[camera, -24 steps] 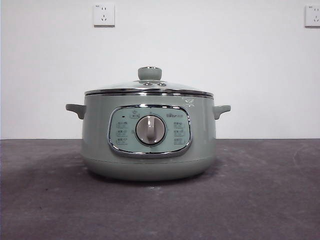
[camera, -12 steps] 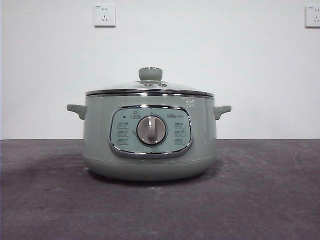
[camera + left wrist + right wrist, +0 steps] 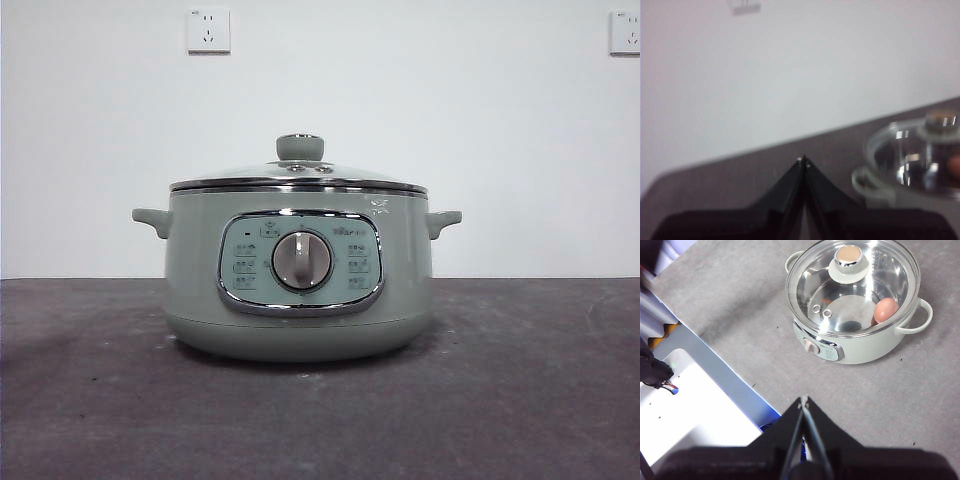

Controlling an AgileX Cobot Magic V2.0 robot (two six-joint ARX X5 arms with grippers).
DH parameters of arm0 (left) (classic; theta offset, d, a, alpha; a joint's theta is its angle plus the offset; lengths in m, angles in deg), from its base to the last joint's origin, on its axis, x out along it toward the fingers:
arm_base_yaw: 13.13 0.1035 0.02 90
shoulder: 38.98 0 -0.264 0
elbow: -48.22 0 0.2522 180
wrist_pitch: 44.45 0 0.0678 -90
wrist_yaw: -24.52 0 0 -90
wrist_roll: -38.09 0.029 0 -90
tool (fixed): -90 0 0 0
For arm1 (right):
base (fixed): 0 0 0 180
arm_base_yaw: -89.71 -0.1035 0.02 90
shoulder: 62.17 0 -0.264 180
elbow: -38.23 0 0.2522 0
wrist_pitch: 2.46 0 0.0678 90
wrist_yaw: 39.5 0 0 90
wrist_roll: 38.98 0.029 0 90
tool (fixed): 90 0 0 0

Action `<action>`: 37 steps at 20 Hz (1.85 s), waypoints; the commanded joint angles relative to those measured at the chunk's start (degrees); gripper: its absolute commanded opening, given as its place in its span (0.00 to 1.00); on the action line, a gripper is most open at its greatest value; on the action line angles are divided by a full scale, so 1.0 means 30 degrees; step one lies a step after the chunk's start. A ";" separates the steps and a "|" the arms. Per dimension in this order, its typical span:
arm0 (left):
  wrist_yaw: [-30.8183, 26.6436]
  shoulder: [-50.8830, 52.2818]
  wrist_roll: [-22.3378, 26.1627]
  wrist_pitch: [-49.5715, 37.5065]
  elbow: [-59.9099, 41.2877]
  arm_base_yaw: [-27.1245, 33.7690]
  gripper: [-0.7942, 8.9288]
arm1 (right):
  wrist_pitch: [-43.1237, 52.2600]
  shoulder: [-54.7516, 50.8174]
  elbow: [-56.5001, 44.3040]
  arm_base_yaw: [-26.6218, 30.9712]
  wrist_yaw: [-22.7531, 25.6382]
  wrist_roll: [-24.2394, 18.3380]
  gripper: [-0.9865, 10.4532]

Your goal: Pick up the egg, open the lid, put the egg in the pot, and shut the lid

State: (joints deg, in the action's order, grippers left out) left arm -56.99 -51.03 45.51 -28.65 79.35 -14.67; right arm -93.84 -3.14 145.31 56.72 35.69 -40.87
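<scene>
The bench (image 3: 520,400) is dark grey, with a white wall (image 3: 450,120) behind and 2 sockets (image 3: 208,29) high up. The pot (image 3: 298,290) stands mid-bench. The lid (image 3: 852,287) is on it and the egg (image 3: 885,309) lies inside. The left gripper (image 3: 803,160) and right gripper (image 3: 803,400) are pinched closed, holding nothing, well apart from the pot.

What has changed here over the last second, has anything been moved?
Nothing visibly changed. The pot stands in the same place with the lid on it, and no hand shows in the front view. From above, the egg lies inside the pot.
</scene>
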 commanded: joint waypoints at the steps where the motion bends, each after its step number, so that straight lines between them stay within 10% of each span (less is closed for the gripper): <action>1: -0.1086 0.1209 -0.1100 -0.0233 -0.1843 0.0058 0.08 | -0.0313 -0.0073 -0.0051 -0.0022 0.0044 0.0160 0.09; 33: -0.1800 0.3985 -0.2040 0.2710 -0.5727 0.0058 0.08 | -0.0277 -0.0073 -0.0051 0.0036 0.0080 -0.0335 0.09; 37: -0.1800 0.3985 -0.2040 0.2710 -0.5727 0.0058 0.08 | 0.2943 -0.1450 -0.0401 0.2492 0.0175 -0.0758 0.09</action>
State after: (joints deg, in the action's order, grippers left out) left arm -62.34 -39.29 39.93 -20.39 63.02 -14.67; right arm -86.21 -6.79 144.37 63.71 36.26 -42.23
